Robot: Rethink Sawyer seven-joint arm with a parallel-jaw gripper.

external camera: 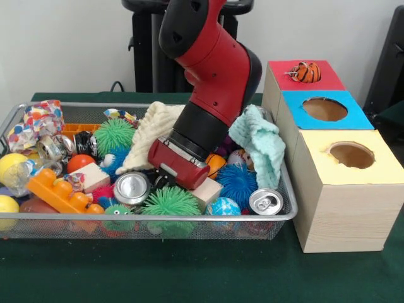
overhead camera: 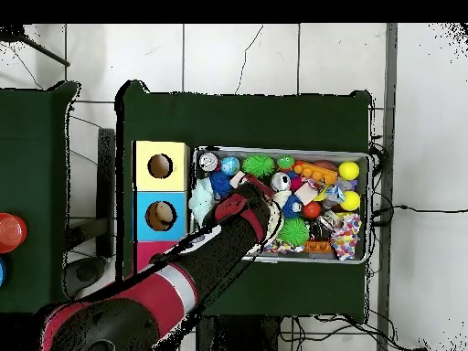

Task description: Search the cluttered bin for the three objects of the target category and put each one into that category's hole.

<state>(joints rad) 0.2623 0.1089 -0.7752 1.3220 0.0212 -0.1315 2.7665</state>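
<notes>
My gripper (external camera: 166, 179) is pushed down into the wire bin (external camera: 287, 214), among the toys near its middle. Its tip sits between a silver can (external camera: 132, 187) and a wooden block (external camera: 206, 190), just above a green spiky ball (external camera: 170, 202). The red wrist blocks the sight of what it touches. Three boxes stand beside the bin: a red one (external camera: 328, 74), a blue one (external camera: 353, 117) and a yellow one (external camera: 385, 170), each with a round hole. A tiger-striped toy (external camera: 306, 72) rests in the red box's hole. From overhead the arm (overhead camera: 228, 233) crosses the bin's edge.
The bin also holds a second can (external camera: 265, 201), a blue spiky ball (external camera: 238, 183), an orange brick (external camera: 60, 192), yellow balls (external camera: 9, 167), a cream cloth (external camera: 158, 126) and a mint cloth (external camera: 259, 142) draped at the right end. Green felt (external camera: 189, 271) covers the table.
</notes>
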